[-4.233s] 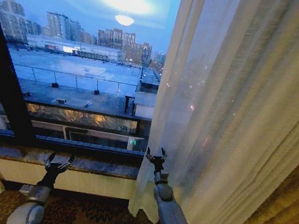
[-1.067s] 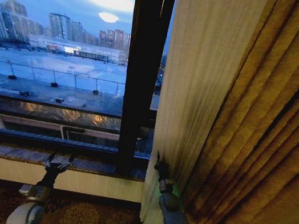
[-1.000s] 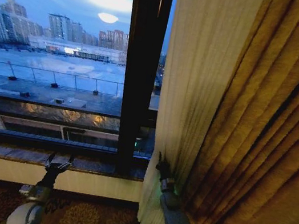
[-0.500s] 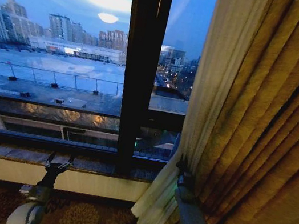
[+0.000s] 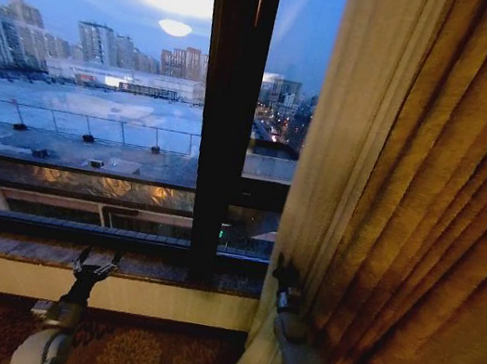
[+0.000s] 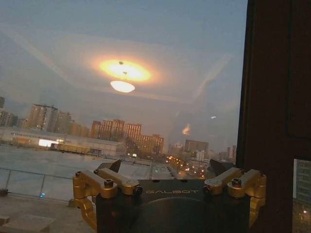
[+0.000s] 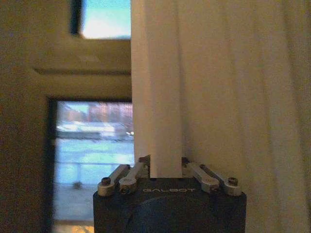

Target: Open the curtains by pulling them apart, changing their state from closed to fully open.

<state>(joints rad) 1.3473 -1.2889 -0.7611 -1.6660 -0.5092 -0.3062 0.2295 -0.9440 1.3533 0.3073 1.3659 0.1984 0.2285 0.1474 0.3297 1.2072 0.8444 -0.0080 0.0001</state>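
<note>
Right pincer (image 5: pixel 282 272) releases sheer curtain (image 5: pixel 351 135) edge; curtain hangs vertical. Left pincer (image 5: pixel 96 260) spread wide, idle.

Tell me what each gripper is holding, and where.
Right gripper is releasing the sheer curtain at a low fold of its edge; left gripper holds nothing.

Dusk light enters through the window (image 5: pixel 79 97); the sky is blue and dim. A ceiling lamp's reflection (image 6: pixel 124 75) glares on the glass above the skyline, bright orange-white with a soft halo. The room this side of the window is dark: the carpet (image 5: pixel 137 357) and mullion (image 5: pixel 225 113) lie in deep shadow. The drapes (image 5: pixel 443 227) beside the window show a warm cast. Straight lines bow near the head view's edges. The curtain (image 7: pixel 214 87) is soft, low in contrast.
</note>
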